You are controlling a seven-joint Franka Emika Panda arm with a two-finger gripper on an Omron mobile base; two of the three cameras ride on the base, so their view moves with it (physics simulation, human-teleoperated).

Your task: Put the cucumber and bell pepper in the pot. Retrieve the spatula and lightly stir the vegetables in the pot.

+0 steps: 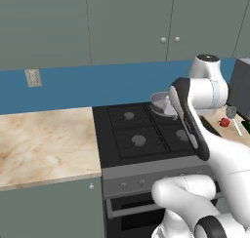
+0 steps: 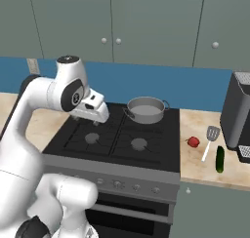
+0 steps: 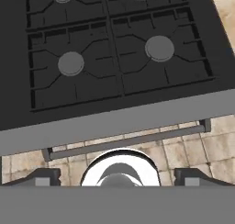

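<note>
The pot sat on the stove's back right burner; the bell pepper, spatula and cucumber lay on the counter beside it.

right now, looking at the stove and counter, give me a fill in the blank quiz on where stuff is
1. The shallow round grey metal pot stands on the stove's back ____ burner.
2. The small red bell pepper lies on the ____, not in the pot.
3. The dark green elongated cucumber lies to the ____ of the slim silvery-white spatula.
4. The pincer hovers with its jaws ____.

Missing words: right; counter; right; open
</note>
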